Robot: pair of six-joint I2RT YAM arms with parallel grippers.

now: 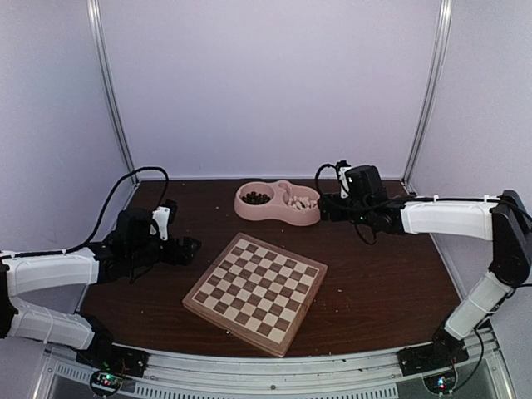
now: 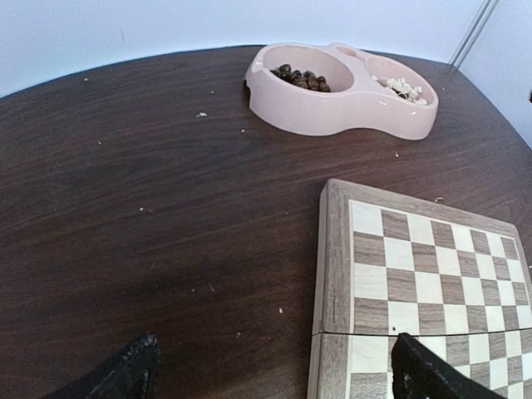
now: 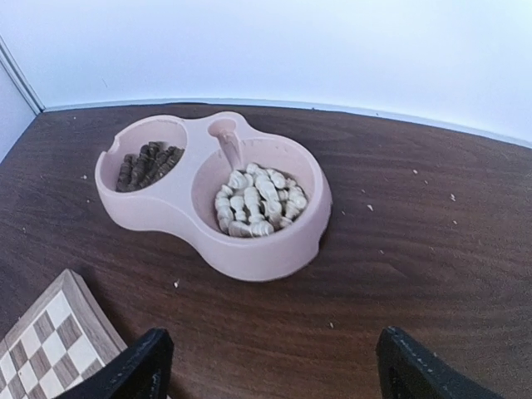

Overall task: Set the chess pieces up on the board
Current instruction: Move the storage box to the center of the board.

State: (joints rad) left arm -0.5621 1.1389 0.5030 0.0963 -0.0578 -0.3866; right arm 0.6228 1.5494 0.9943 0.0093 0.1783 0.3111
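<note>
You have nothing set up yet. The board (image 1: 256,291) lies bare in the middle of the counter (image 1: 374,283), with no piece on any square in view. The chess pieces (image 3: 258,199) are heaped in one compartment of the bowl (image 3: 249,262), behind the board and apart from it; the dark pieces (image 3: 148,162) fill the other. Your right pincer (image 3: 274,364) hangs open and empty near the bowl, facing the cream heap. Your left pincer (image 2: 276,366), also open and empty, hangs by the board's left edge. Every placement remains.
</note>
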